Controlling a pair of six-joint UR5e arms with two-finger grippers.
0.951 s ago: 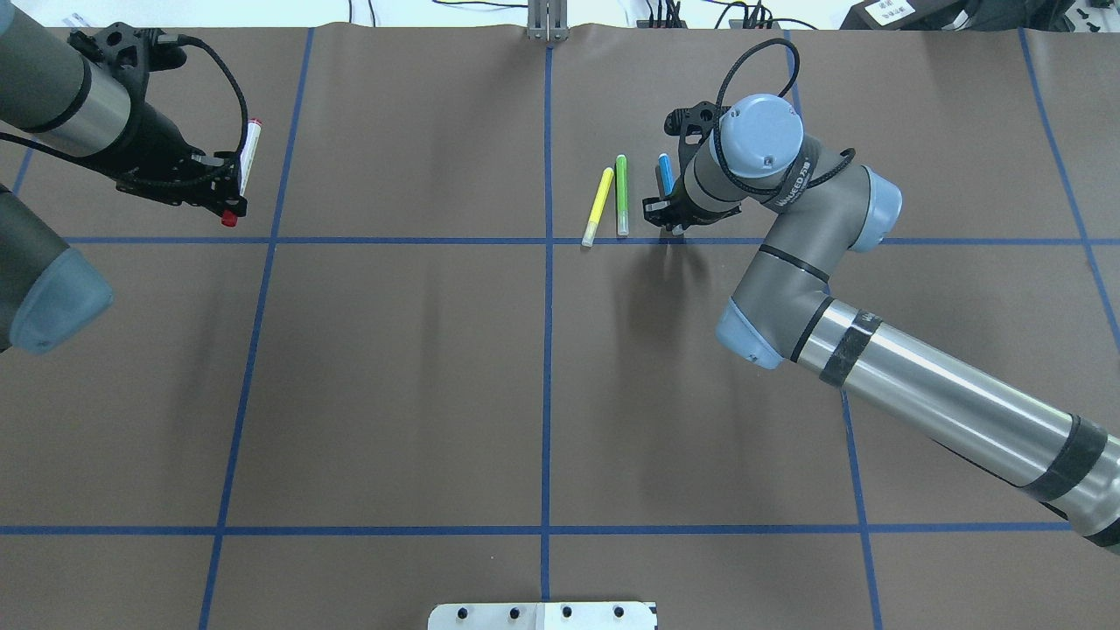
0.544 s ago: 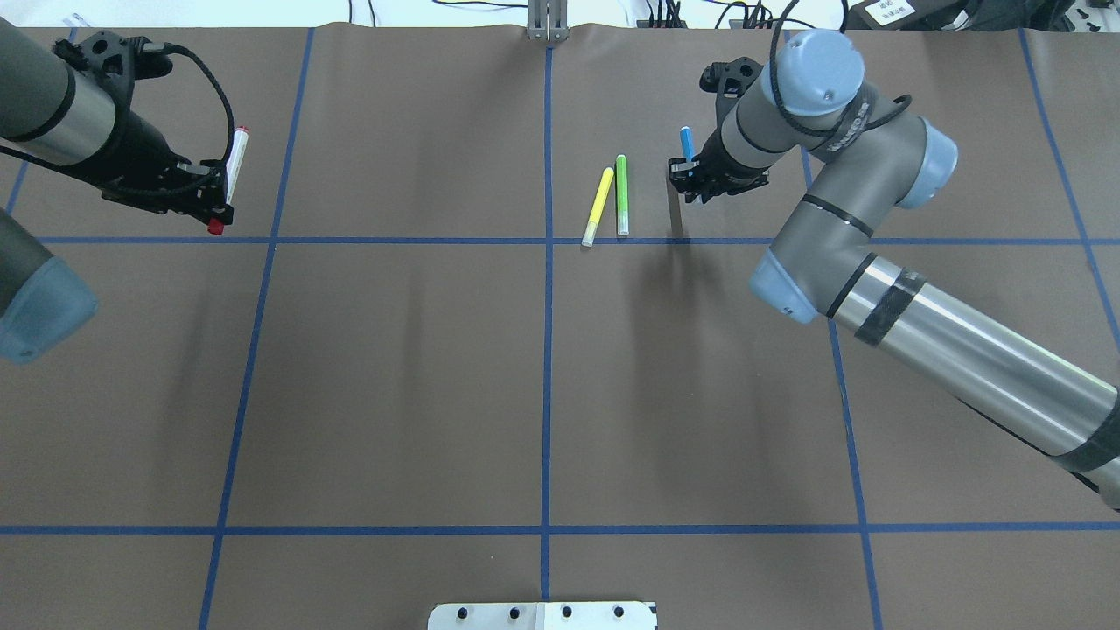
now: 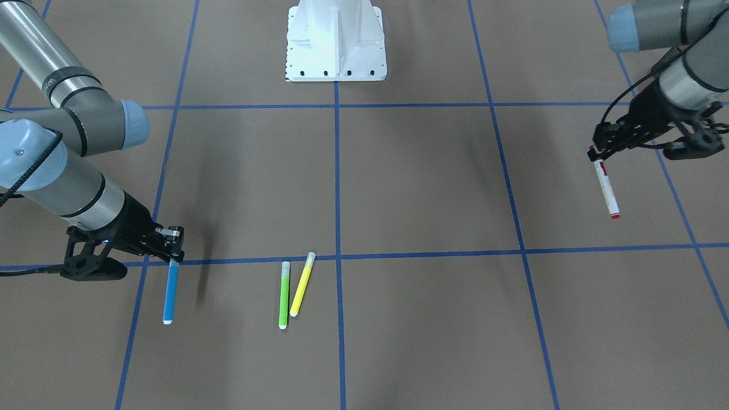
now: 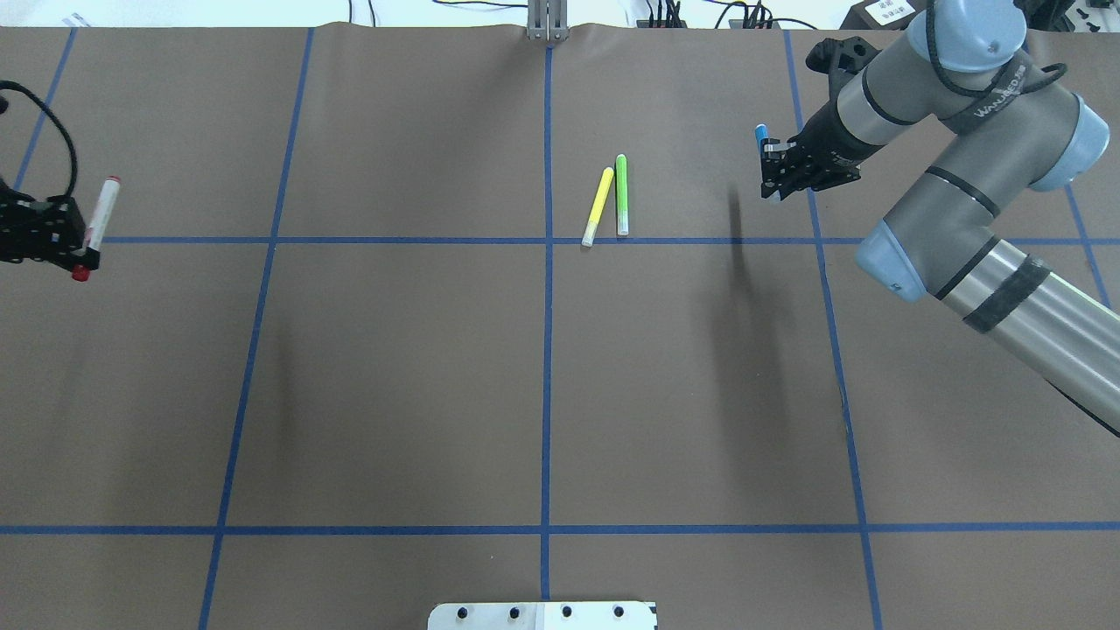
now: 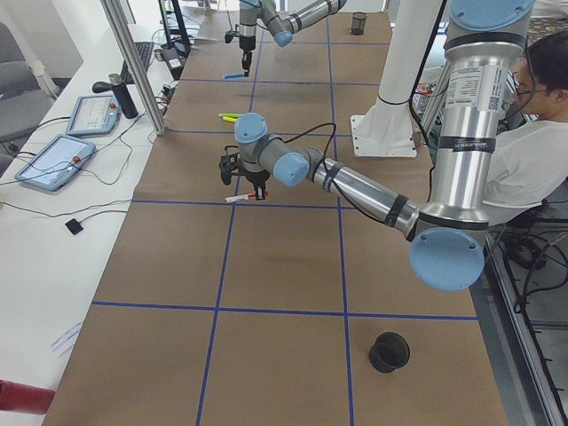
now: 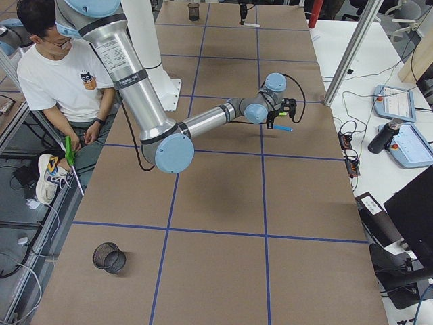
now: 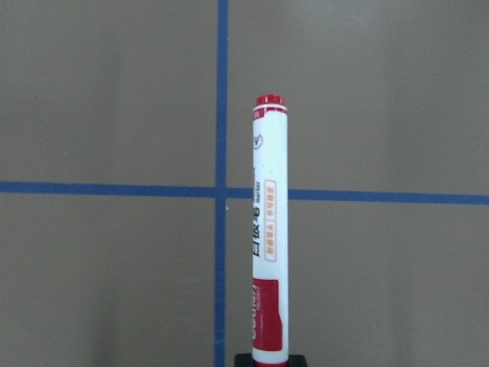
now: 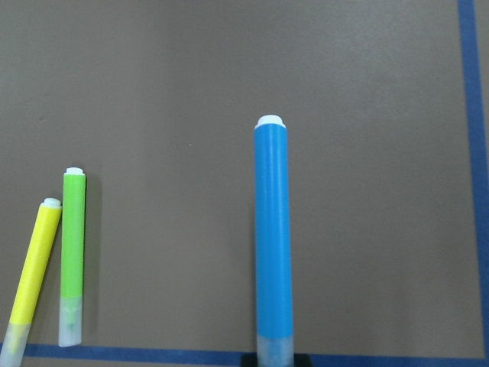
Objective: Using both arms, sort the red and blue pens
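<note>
Now you can see both arms have swung outward: the left gripper, fingers pinching the red pen, has moved toward the table's left edge, while the right gripper, clamped on the blue pen, has carried it well away from the unmoved green pen and yellow pen

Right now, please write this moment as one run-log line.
left hand: shut on red pen, aloft | right hand: shut on blue pen, aloft | green marker, yellow marker: lying side by side
</note>
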